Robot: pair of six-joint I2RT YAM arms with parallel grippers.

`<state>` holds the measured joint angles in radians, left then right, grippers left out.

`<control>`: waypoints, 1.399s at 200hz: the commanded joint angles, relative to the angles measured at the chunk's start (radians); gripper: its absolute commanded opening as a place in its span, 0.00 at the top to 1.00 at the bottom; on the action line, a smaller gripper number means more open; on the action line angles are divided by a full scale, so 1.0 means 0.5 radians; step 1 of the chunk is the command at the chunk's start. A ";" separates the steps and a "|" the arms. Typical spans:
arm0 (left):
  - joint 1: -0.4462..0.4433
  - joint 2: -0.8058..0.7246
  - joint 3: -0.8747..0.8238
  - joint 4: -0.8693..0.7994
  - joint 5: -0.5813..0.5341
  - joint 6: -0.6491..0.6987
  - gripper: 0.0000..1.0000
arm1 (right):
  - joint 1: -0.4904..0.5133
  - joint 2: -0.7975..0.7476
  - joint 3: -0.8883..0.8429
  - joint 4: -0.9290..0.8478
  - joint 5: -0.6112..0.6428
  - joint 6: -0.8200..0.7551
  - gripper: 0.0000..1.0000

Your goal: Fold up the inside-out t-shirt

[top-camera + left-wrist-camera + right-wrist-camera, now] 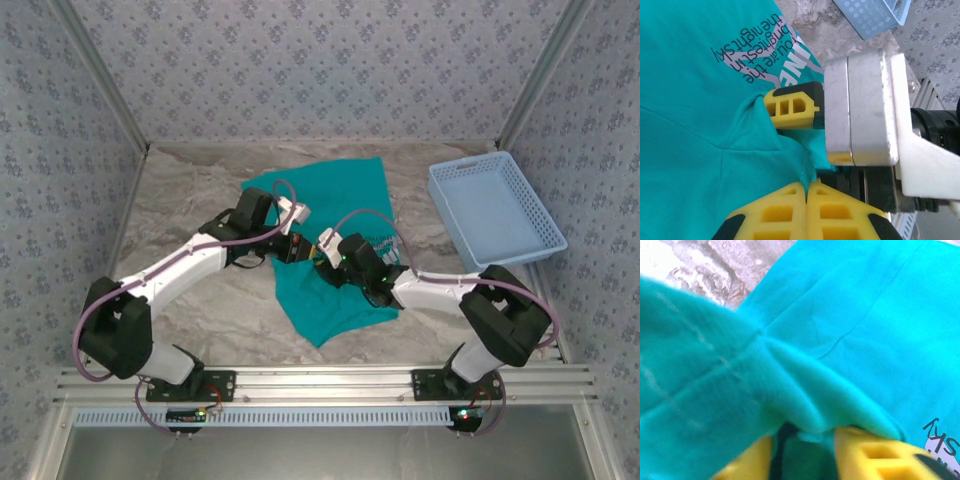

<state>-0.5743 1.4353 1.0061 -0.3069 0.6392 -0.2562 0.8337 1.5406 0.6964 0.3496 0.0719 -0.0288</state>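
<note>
The inside-out t-shirt (340, 200) lies spread on the marbled counter (190, 200), roughly in the middle. Its upper part reaches toward the back wall and its lower end comes to a rumpled point near the arms' bases. Both arms lean in over it and meet just above its centre, almost nose to nose.

The left claw (806, 192) has its two yellow fingers pressed flat against each other, with a thin ridge of teal cloth running up into the seam between them. It has the shirt pinched. Seen from the left wrist, the cloth around that ridge pulls into creases that fan out across the fabric.

The right claw (802, 450) sits just beside it. Its fingers stand a narrow way apart with a thick fold of the shirt bunched between them, and more cloth drapes over the left one, so it is closing on a wad of the shirt rather than a single layer. From the left wrist one of its yellow fingers shows tucked under a lifted flap, with the metal body behind it.

A grey and black print (760, 55) shows on the cloth near the two claws — lettering that reads upside down from the left wrist.

Off to the right, well apart from the shirt, a light blue mesh basket (490, 215) rests at an angle against the side wall.
</note>
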 commanded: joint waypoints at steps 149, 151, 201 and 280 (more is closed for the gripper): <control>0.146 0.245 -0.127 0.136 0.215 0.092 1.00 | -0.205 -0.884 -0.097 -0.953 -1.090 -0.402 1.00; 0.148 0.258 -0.130 0.146 0.217 0.092 1.00 | -0.209 -0.884 -0.090 -0.960 -1.094 -0.407 1.00; 0.168 0.501 -0.247 0.383 0.185 0.127 0.97 | -0.429 -0.628 -0.017 -0.997 -0.909 -0.274 1.00; 0.256 0.489 -0.251 0.490 0.269 0.286 1.00 | -0.533 -0.225 0.112 -0.792 -0.726 -0.073 0.93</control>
<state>-0.4835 1.6981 0.8761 -0.1169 0.7090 -0.1368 0.5854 1.3907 0.7097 -0.0792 -0.3725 -0.1169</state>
